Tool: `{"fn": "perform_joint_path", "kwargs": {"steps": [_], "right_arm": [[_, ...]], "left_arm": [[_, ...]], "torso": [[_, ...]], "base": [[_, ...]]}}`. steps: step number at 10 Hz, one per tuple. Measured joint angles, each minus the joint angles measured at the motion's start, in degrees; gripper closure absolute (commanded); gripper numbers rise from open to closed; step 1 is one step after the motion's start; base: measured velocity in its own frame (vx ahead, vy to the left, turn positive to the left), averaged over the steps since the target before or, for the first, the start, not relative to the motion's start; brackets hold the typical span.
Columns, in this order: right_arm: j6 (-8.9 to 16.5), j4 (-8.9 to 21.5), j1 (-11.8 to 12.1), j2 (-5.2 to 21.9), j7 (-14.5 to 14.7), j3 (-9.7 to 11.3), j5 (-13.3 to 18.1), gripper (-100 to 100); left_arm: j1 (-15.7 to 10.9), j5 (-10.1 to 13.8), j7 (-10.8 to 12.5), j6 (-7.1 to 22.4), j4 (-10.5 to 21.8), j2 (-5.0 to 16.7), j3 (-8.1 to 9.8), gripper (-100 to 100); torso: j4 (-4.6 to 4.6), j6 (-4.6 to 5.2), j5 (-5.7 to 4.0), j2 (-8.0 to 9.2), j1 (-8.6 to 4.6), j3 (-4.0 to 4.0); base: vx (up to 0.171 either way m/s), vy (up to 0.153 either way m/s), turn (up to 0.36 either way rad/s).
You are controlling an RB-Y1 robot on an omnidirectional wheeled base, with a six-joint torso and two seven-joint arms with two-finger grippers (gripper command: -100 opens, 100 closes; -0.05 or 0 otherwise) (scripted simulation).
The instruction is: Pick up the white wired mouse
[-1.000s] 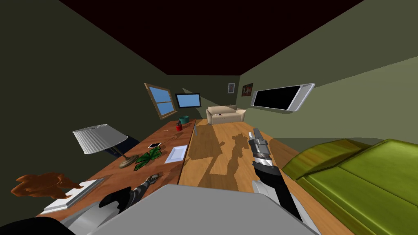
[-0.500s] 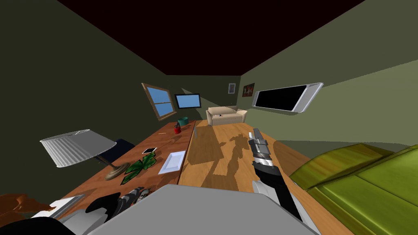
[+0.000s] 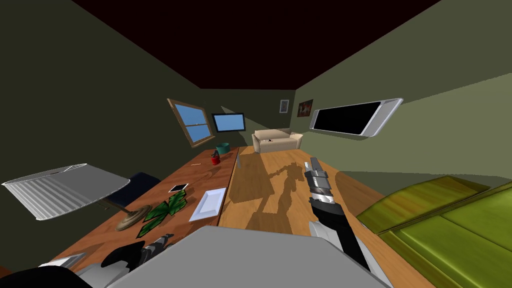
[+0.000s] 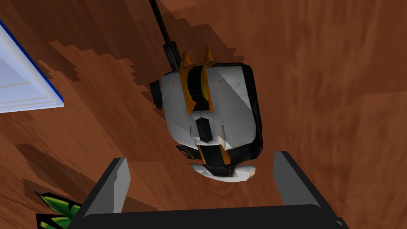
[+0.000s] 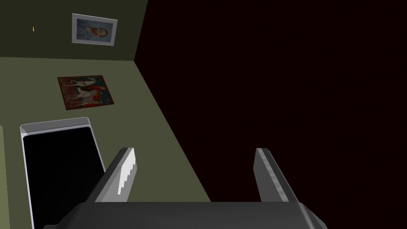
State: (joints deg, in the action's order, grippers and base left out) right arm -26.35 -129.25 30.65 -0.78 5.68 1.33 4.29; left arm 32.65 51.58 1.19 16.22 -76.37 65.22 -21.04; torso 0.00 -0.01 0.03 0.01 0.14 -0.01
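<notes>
Our left gripper [image 4: 201,160] hangs spread over the white mouse [image 4: 210,115] on the desk [image 4: 338,99], near a white tray [image 4: 20,83]. Our right gripper [image 5: 194,153] is spread too.

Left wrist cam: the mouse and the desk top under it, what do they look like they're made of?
Mouse: white shell with black edges and orange trim, smooth and faintly scuffed, so likely hard plastic. Desk top: reddish-brown with streaky grain and a matte finish. It is wood or wood veneer, I can't tell which.
</notes>
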Motion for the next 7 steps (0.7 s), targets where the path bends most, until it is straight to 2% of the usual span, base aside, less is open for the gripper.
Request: {"fn": "perform_joint_path", "kwargs": {"steps": [2, 3, 7], "right_arm": [[0.00, 0.00, 0.00, 0.00, 0.00, 0.00, 0.00, 0], [0.00, 0.00, 0.00, 0.00, 0.00, 0.00, 0.00, 0], [0.00, 0.00, 0.00, 0.00, 0.00, 0.00, 0.00, 0]], "left_arm": [[-0.24, -1.57, 0.09, -0.05, 1.01, -1.89, 0.33, -100], [-0.26, -1.65, 0.09, -0.06, 1.07, -1.97, 0.34, 100], [-0.23, -1.62, 0.12, -0.05, 1.08, -1.98, 0.32, 100]], "torso": [[0.01, 0.00, 0.00, 0.03, 0.00, 0.02], [0.01, -0.01, -0.02, 0.05, -0.07, 0.03], [0.02, 0.03, -0.06, 0.05, -0.16, 0.03]], "base": [[0.007, 0.027, -0.017], [-0.002, 0.003, 0.015], [0.000, 0.000, 0.000]]}}
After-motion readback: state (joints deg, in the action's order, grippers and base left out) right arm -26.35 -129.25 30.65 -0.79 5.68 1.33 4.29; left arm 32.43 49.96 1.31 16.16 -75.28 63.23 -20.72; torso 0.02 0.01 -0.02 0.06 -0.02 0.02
